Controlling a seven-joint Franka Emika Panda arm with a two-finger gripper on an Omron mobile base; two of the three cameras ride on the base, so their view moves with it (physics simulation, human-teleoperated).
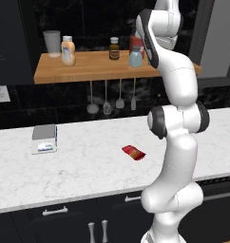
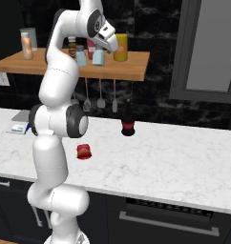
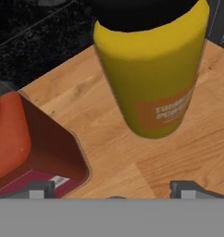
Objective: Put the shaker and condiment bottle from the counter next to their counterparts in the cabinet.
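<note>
Two pale blue-grey shakers stand upright on the wooden cabinet shelf [image 2: 131,71]: one [image 2: 81,55] left of a big red-labelled jar [image 2: 91,47], the other [image 2: 99,57] right of it. My gripper [image 2: 111,46] hovers just above and to the right of that second shaker, open and holding nothing. In the hand view its fingertips [image 3: 40,188] stand wide apart over bare shelf wood [image 3: 132,171]. One shaker [image 1: 135,57] also shows in the left base view, on the shelf [image 1: 83,71]. The red packet lies on the white marble counter [image 1: 88,175] [image 2: 174,167].
A tall yellow bottle [image 3: 151,69] [image 2: 120,47] stands right ahead of the hand, with the red jar [image 3: 21,143] to its left. The shelf also holds a small brown bottle [image 1: 114,48], a cream bottle [image 1: 68,51] and a grey cup [image 1: 52,42]. A dark bottle [image 2: 128,124] and a small box [image 1: 44,139] stand on the counter.
</note>
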